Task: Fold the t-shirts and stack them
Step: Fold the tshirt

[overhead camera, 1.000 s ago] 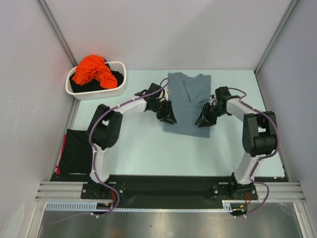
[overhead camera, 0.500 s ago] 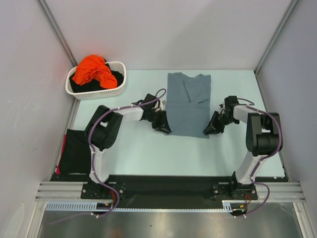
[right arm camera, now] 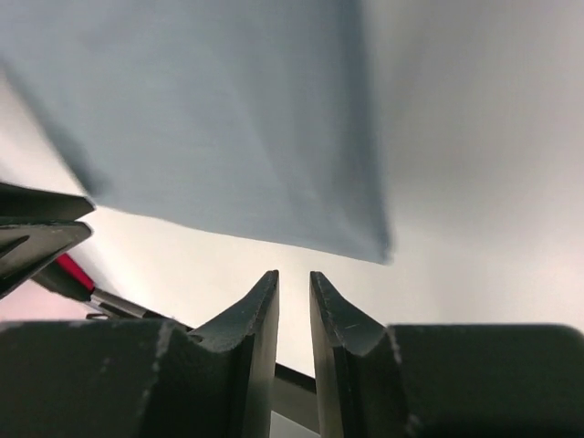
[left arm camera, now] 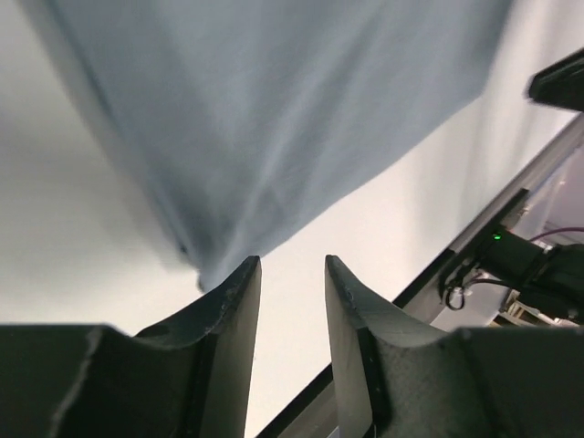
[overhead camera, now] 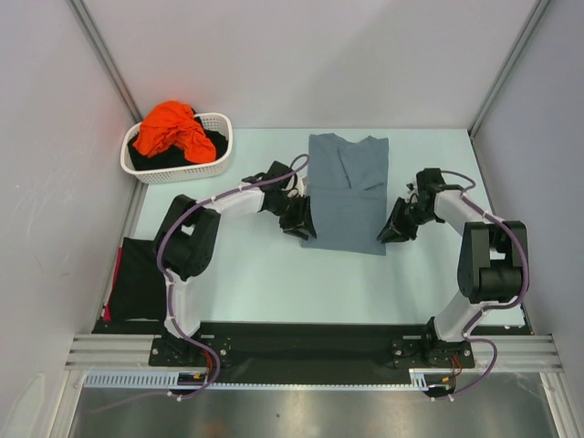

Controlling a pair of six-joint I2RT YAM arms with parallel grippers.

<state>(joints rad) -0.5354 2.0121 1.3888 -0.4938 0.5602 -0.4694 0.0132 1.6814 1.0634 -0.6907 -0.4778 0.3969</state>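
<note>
Pale table (overhead camera: 265, 274): grey-blue t-shirt (overhead camera: 345, 196) lay narrow, sleeves folded in. Left gripper (overhead camera: 304, 226), right gripper (overhead camera: 390, 230) had slid off hem corners, jaws slightly parted, empty. Crosswise fold likely next.

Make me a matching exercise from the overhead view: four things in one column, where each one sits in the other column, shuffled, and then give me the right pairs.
Things:
1. slate grey-blue cloth t-shirt
2. bright orange cloth t-shirt
3. white slotted plastic basket
4. black folded cloth

Places:
A. far left corner of the pale table
B. heaped on top inside the basket
C. spread flat in the middle of the table
D. near left edge of the table

Pairs: 1-C, 2-B, 3-A, 4-D
</note>
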